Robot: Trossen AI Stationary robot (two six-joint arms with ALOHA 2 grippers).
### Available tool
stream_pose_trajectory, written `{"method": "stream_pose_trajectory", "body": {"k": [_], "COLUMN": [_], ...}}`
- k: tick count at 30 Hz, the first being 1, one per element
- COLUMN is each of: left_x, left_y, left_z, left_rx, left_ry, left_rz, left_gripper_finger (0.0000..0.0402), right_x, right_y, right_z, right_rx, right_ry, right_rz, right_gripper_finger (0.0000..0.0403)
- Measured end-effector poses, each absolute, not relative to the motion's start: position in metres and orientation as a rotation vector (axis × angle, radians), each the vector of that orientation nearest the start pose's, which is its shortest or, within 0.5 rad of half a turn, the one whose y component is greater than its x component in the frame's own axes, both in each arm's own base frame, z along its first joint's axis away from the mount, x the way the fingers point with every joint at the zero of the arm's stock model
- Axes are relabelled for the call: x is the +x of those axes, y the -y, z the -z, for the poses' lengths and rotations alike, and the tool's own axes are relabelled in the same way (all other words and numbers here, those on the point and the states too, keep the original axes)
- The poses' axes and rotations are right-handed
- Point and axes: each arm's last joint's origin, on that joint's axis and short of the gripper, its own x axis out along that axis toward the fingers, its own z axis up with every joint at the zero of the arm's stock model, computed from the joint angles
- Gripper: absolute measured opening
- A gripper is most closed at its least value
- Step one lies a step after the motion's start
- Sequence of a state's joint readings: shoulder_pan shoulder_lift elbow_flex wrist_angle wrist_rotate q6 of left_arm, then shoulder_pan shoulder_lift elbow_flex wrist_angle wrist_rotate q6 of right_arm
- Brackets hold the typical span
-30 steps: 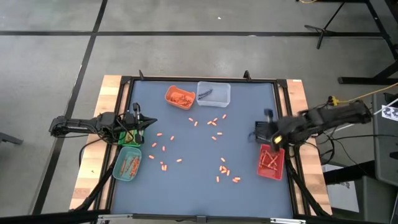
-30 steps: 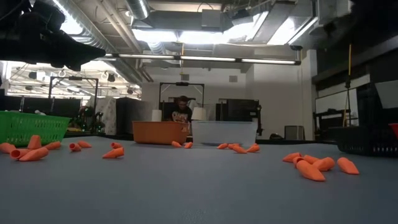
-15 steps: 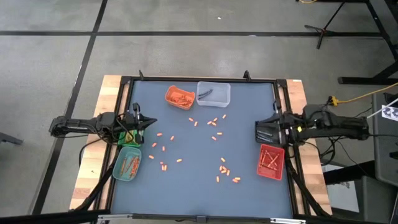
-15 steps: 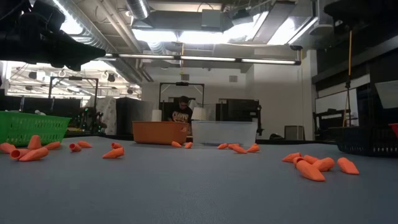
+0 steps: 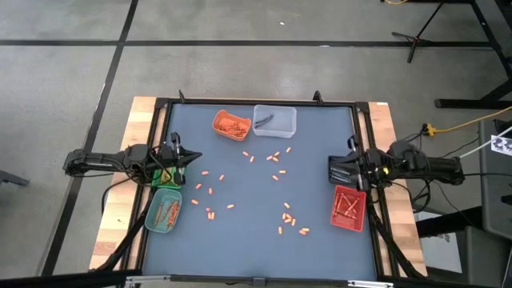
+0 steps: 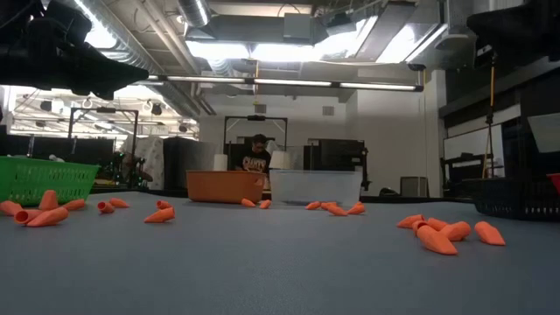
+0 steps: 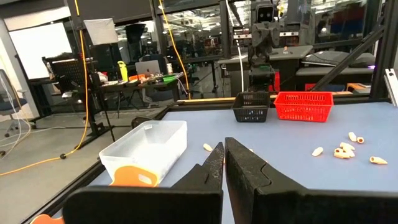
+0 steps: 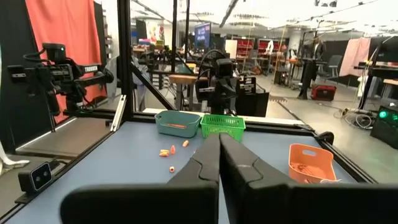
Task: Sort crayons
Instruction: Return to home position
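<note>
Blue-grey table mat (image 5: 320,240) holds loose orange crayons (image 5: 289,218) across its middle. I see the left gripper (image 5: 192,158) at the left edge and the right gripper (image 5: 332,170) at the right edge, both pinched closed and empty. Homing looks done to me; the next move calls for picking another crayon.

Orange crayons (image 5: 276,156) speckled the slate-blue table (image 5: 320,120); a red bin (image 5: 350,229) lay beside the right gripper (image 5: 330,170), a green bin (image 5: 160,181) and teal bin (image 5: 149,218) beside the left gripper (image 5: 198,158).

I'm working in a robotics lab: bare concrete floor (image 5: 240,24) around the framed worktop (image 5: 264,248), exposed ducts (image 6: 262,28) and strip lights (image 6: 376,86) overhead, a desk (image 7: 134,83) crowded with gear, another arm (image 8: 62,71) by a red curtain (image 8: 68,31), and a person (image 6: 255,157) far behind.
</note>
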State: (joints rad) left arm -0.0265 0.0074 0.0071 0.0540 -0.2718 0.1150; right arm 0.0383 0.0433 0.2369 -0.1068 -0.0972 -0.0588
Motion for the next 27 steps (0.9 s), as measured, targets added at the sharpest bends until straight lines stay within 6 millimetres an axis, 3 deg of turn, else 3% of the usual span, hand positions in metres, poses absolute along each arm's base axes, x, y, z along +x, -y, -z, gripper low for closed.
{"method": "stream_pose_trajectory", "body": {"k": [8, 17, 27], "left_x": [0.097, 0.097, 0.097], "left_y": [-0.005, -0.005, -0.005], "left_z": [-0.171, -0.171, -0.171], "left_rx": [0.106, 0.106, 0.106], "left_ry": [0.039, 0.039, 0.039], "left_rz": [-0.248, -0.248, -0.248], "left_gripper_finger": [0.0001, 0.0001, 0.0001], "right_x": [0.082, 0.096, 0.097], "right_y": [-0.006, -0.007, -0.004], "right_z": [-0.216, -0.179, -0.175], "right_rx": [-0.085, -0.084, -0.106], "right_ry": [0.096, 0.149, 0.101], "right_rz": [-0.132, -0.131, -0.039], "right_gripper_finger": [0.0002, 0.0005, 0.0005]}}
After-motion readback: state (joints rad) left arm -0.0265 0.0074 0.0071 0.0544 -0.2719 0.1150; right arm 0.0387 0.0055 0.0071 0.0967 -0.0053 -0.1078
